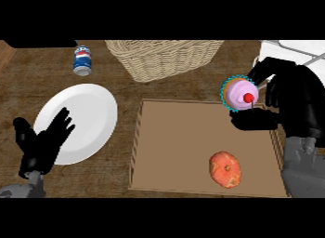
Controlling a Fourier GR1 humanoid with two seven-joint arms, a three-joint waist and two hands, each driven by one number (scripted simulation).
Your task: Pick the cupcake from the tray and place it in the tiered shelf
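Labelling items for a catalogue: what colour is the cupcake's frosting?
Pink, topped with a red cherry, on the cupcake held by the right robot hand; head view.

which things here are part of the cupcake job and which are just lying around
Part of the job:
cupcake, held in the right hand
tray
tiered shelf

Lying about:
doughnut on the tray
white plate
soda can
wicker basket
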